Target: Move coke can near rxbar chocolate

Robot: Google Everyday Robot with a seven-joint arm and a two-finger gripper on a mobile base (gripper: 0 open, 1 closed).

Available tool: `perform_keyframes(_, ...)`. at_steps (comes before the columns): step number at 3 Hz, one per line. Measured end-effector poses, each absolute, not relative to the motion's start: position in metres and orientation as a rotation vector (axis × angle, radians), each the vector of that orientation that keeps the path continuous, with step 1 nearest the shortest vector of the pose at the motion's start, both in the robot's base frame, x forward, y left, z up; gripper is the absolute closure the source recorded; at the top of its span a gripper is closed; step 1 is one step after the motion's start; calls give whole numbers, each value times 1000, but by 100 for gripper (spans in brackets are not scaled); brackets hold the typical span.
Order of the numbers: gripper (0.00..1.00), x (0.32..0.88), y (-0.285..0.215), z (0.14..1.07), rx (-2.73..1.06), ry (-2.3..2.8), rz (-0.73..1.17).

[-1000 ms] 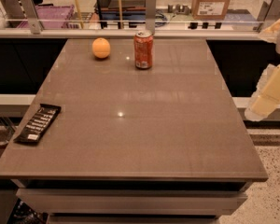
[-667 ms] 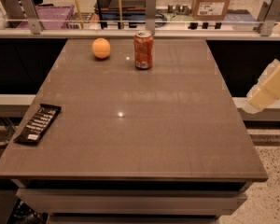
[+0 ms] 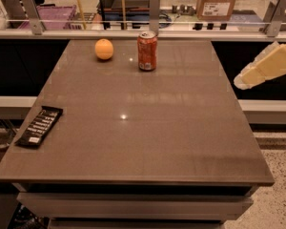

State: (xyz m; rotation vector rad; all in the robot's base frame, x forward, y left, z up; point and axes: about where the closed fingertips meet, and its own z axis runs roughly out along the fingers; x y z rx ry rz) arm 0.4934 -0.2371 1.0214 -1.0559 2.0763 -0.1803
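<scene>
The coke can [image 3: 147, 51] stands upright at the far middle of the brown table [image 3: 148, 128]. It is red-orange with a silver top. The rxbar chocolate [image 3: 39, 126], a flat black wrapper with white lettering, lies at the table's left edge, near the front. My gripper [image 3: 244, 81] is the tip of a cream-coloured arm that comes in from the right edge of the view. It hangs off the table's right side, well right of the can and far from the bar. It holds nothing.
A round orange fruit [image 3: 104, 49] sits left of the can. A glass rail with metal posts [image 3: 154, 8] runs behind the table's far edge. A cardboard box [image 3: 218, 1] and a purple crate [image 3: 47, 15] stand beyond it.
The cream arm at the right edge has risen and shifted a little toward the table. The can, the fruit and the bar have not moved.
</scene>
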Motion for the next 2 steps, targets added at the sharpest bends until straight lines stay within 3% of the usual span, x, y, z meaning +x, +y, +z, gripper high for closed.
perform_keyframes(2,0,550,-229,1031,-1028,1955,-116)
